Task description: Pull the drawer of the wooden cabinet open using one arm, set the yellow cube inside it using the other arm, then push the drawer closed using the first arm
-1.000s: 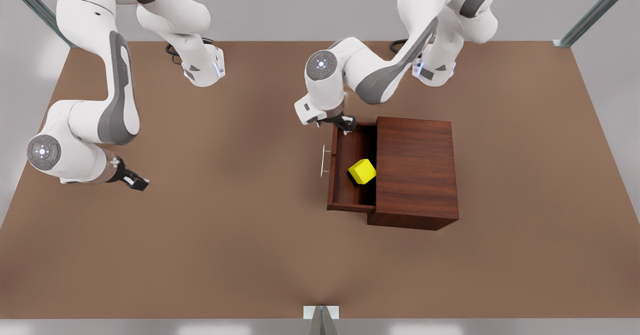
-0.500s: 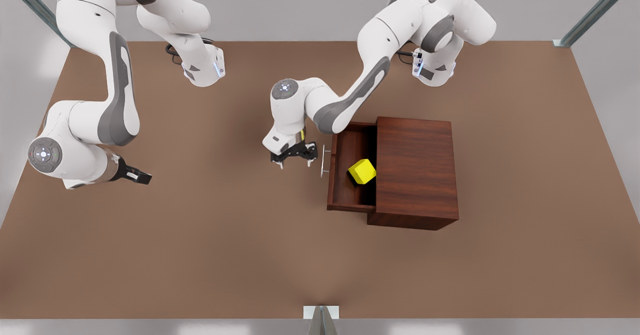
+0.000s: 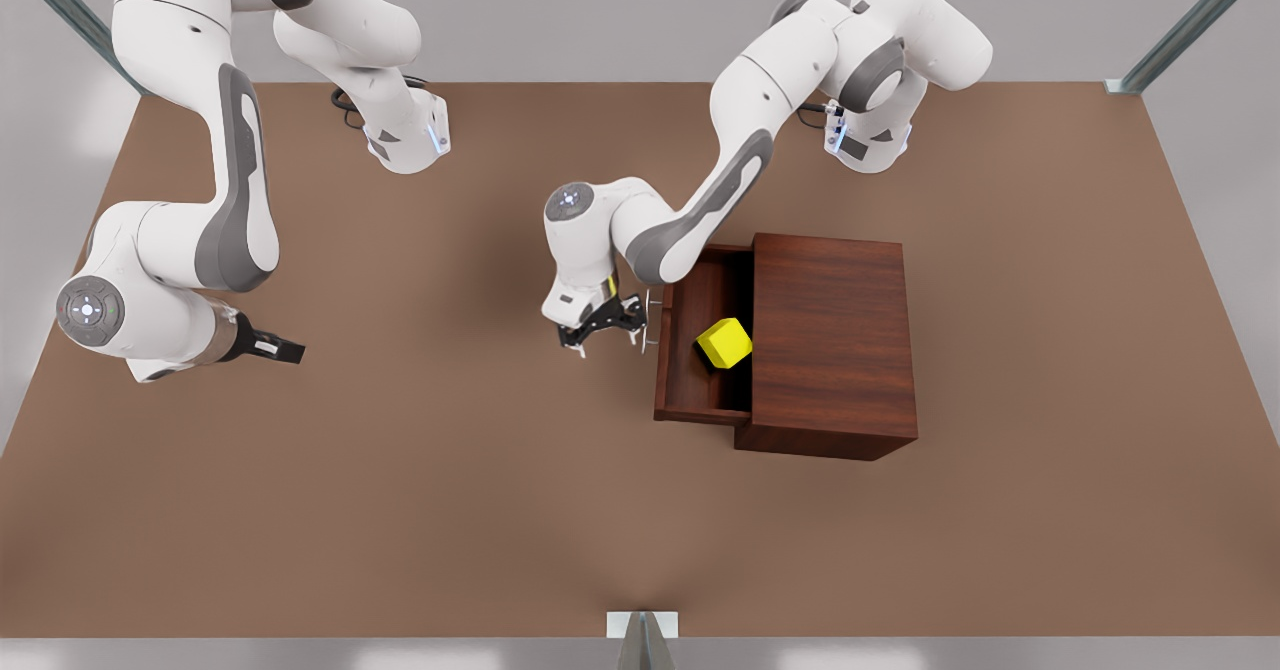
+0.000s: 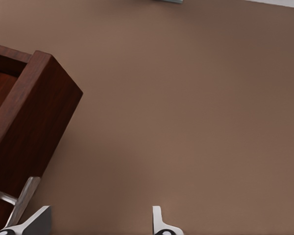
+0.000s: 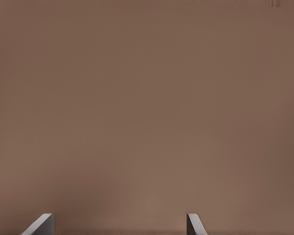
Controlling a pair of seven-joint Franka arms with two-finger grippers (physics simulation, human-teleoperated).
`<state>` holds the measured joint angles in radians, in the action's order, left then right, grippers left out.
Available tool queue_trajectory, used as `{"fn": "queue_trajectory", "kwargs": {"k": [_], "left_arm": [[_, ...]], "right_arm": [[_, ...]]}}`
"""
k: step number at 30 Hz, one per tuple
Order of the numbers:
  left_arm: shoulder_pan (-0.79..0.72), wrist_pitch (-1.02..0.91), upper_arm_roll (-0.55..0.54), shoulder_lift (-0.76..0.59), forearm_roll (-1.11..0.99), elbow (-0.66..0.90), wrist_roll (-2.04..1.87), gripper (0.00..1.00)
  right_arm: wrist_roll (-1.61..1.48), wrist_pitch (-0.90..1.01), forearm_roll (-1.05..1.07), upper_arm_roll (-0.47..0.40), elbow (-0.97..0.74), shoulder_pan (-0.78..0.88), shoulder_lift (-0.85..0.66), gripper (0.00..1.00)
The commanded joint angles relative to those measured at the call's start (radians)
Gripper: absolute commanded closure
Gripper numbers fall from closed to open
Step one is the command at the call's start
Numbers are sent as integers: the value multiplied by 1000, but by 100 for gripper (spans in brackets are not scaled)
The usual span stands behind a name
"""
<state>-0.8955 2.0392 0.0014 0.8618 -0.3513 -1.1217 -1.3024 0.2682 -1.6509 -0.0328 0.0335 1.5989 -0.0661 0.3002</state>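
We're looking down from high above in the front view, facing the arm bases at the far edge, taking in the whole worktop (image 3: 400,510) w/ the wooden cabinet (image 3: 832,340) at the front view's right. The left wrist cam is sitting close by the drawer (image 4: 24,127), looking past its handle (image 4: 17,203) & front corner across bare worktop, its claw (image 4: 100,223) tips at frame edge. The right wrist cam is facing plain worktop (image 5: 147,107) at close range, over its claw (image 5: 120,224). Front & left wrist views are sharing the drawer front.
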Motion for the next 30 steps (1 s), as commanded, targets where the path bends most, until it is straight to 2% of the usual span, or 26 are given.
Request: {"fn": "queue_trajectory", "kwargs": {"k": [1,14,30], "left_arm": [[3,-60,0,-1,-15,-4,-115,0],[21,-123,8,-26,-40,-43,-35,0],[-22,-105,-3,-18,-31,-41,-133,0]], "right_arm": [[-69,2,1,0,0,0,-1,0],[-69,3,1,0,0,0,-1,0],[-67,3,1,0,0,0,-1,0]]}}
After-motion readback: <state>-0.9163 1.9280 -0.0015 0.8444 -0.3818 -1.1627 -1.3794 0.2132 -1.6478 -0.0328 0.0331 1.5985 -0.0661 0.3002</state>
